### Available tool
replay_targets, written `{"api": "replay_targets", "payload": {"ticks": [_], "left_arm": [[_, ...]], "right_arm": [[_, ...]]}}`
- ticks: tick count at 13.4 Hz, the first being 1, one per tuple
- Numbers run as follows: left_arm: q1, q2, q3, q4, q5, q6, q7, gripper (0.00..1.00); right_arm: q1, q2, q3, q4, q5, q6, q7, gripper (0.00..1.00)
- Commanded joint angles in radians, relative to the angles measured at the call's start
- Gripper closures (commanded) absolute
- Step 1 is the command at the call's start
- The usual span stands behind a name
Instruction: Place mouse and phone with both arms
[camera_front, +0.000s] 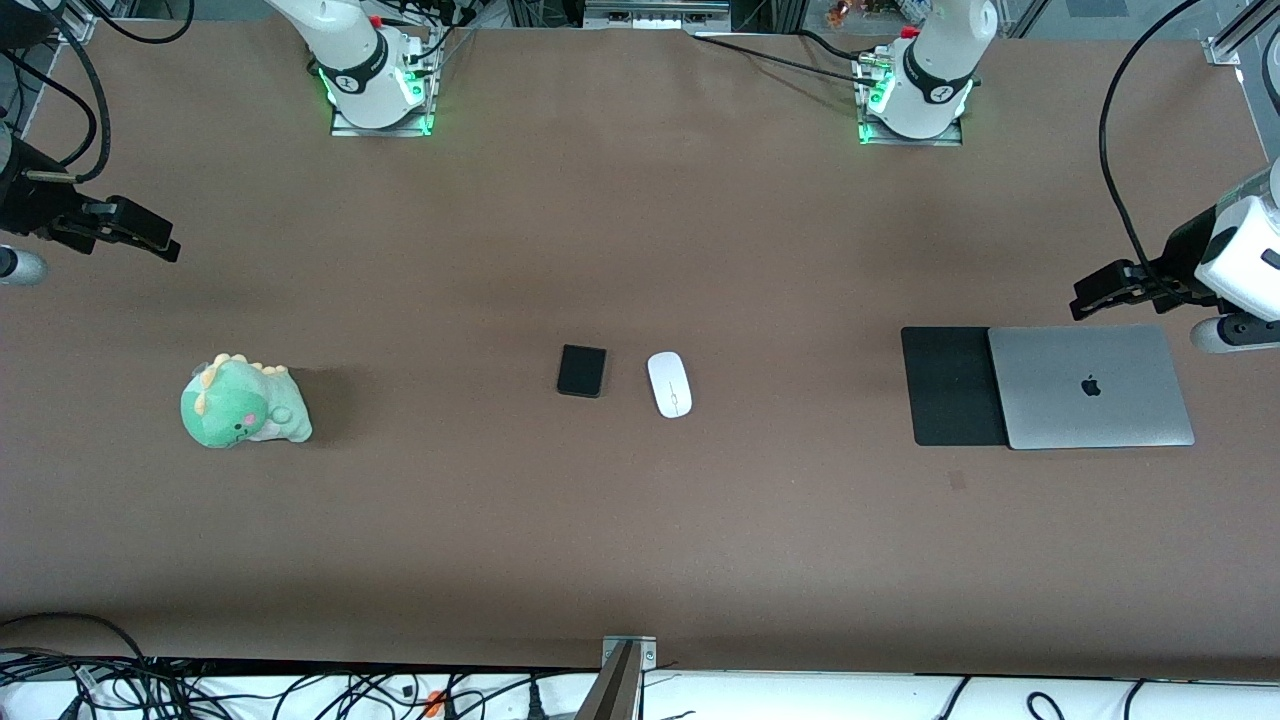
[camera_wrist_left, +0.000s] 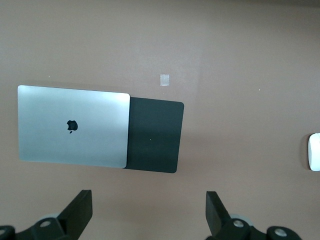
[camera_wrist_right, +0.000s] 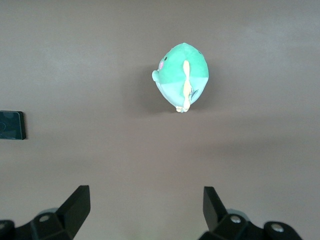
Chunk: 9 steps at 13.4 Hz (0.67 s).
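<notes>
I see the phone (camera_front: 582, 370) and the mouse (camera_front: 669, 384) lying flat side by side near the middle of the tabletop (camera_front: 640, 540), close together but not touching, the phone toward the right arm's end and the mouse toward the left arm's end. Neither is held.

My left gripper (camera_wrist_left: 149, 212) hangs in the air over the tabletop at the left arm's end, beside the laptop (camera_front: 1092, 387), and I can see its fingers (camera_wrist_left: 79, 210) spread wide with nothing between them. The closed silver laptop rests partly on a black pad (camera_front: 950, 385), whose uncovered part lies toward the mouse. A small pale square (camera_wrist_left: 164, 80) sits on the tabletop just beside the pad, nearer to the front camera.

My right gripper (camera_wrist_right: 146, 210) hangs over the tabletop at the right arm's end, fingers (camera_wrist_right: 77, 207) likewise wide apart and empty. A green plush dinosaur (camera_front: 243, 403) sits at that end, well apart from the phone.
</notes>
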Motion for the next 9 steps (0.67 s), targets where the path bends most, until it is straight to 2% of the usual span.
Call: {"api": "replay_targets", "payload": {"ticks": [1, 9], "left_arm": [[0.001, -0.004, 0.001, -0.003, -0.022, -0.006, 0.081, 0.0], [-0.006, 0.011, 0.001, 0.011, -0.027, -0.003, 0.085, 0.0]], "right_arm": [[-0.005, -0.002, 0.007, 0.009, 0.003, -0.013, -0.009, 0.0], [-0.005, -0.004, 0.007, 0.009, 0.003, -0.014, -0.013, 0.0]]}}
